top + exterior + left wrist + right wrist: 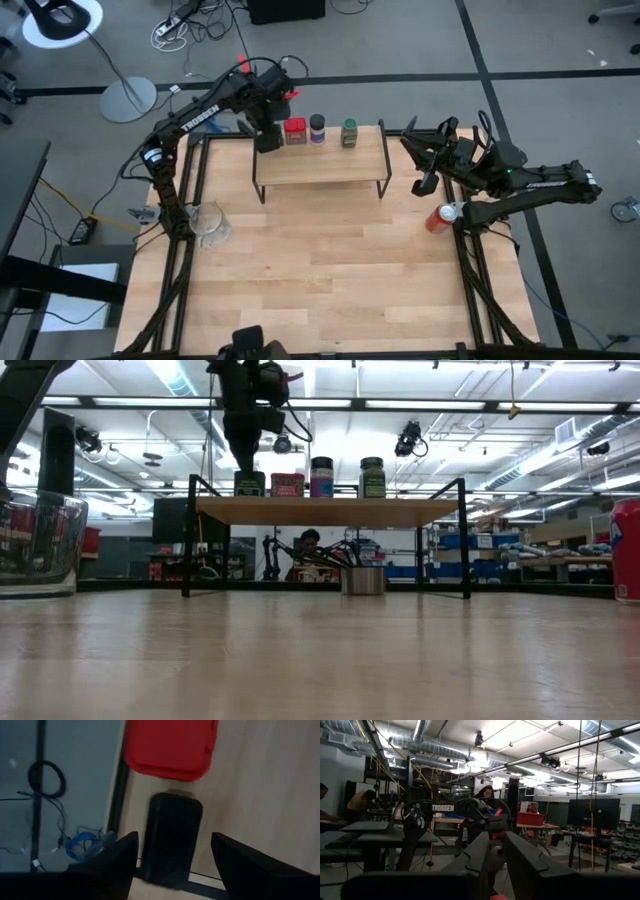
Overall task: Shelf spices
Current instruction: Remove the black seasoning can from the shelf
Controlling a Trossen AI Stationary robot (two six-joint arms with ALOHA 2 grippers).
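The shelf (320,165) stands at the table's far side. All four spices sit in a row on its plank (330,510): the dark square tin (249,483), the red square tin (287,484), the purple-labelled jar (321,477) and the green jar (372,477). My left gripper (243,455) hovers just over the dark tin (172,820), open. Its fingers (117,862) stand on either side of the tin with gaps showing and touch nothing. The red tin (170,745) sits right beside the dark one. My right gripper (422,165) waits off the shelf's right end, nearly shut.
A clear glass cup (210,224) stands near the table's left edge. A red drink can (440,216) stands near the right edge, under the right arm. Bare tabletop (330,270) stretches in front of the shelf. People sit at benches in the room beyond.
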